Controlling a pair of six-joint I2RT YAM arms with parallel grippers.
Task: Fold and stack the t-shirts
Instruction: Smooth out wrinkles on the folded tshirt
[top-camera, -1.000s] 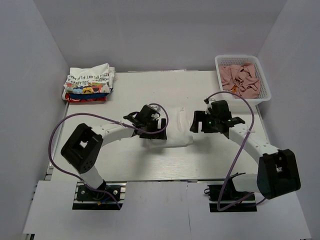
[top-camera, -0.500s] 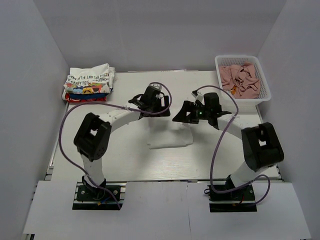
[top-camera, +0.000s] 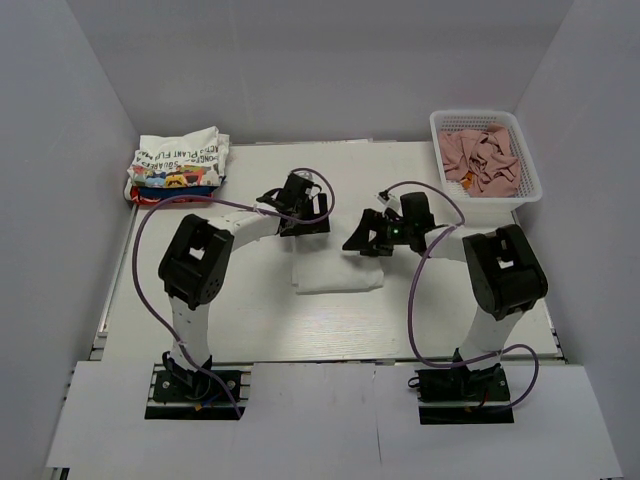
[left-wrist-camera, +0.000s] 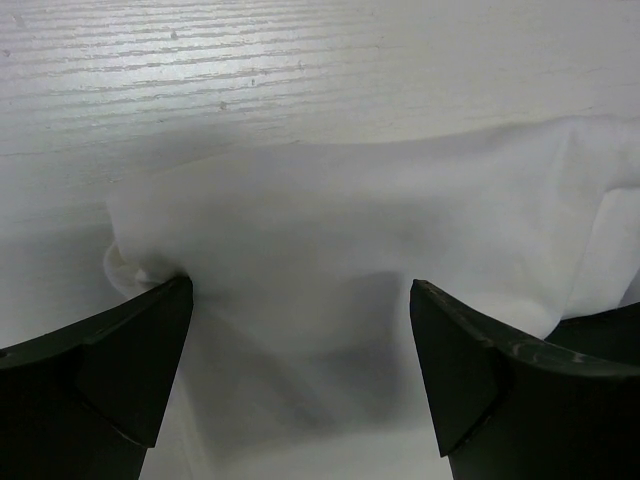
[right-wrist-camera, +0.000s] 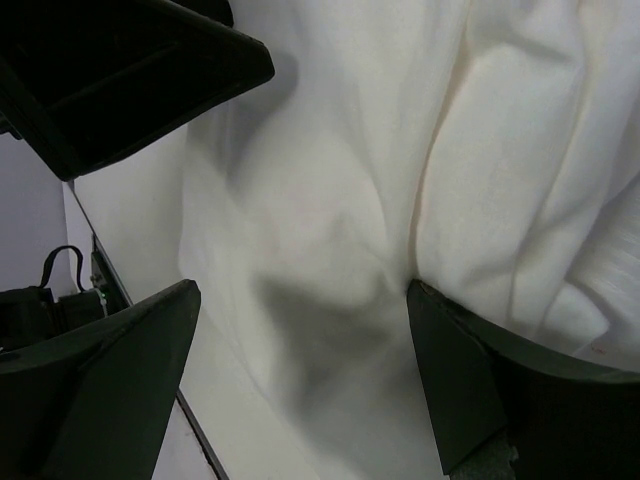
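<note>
Mid-table, the left gripper (left-wrist-camera: 300, 300) and right gripper (right-wrist-camera: 302, 295) hang wide open and empty just over the folded white t-shirt (top-camera: 338, 275), so pulling away too low could snag and undo it.

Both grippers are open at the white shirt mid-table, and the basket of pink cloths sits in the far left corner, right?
No. The basket sits in the far right corner, as the top view shows. The rest holds: left gripper and right gripper are open at the white shirt.
</note>
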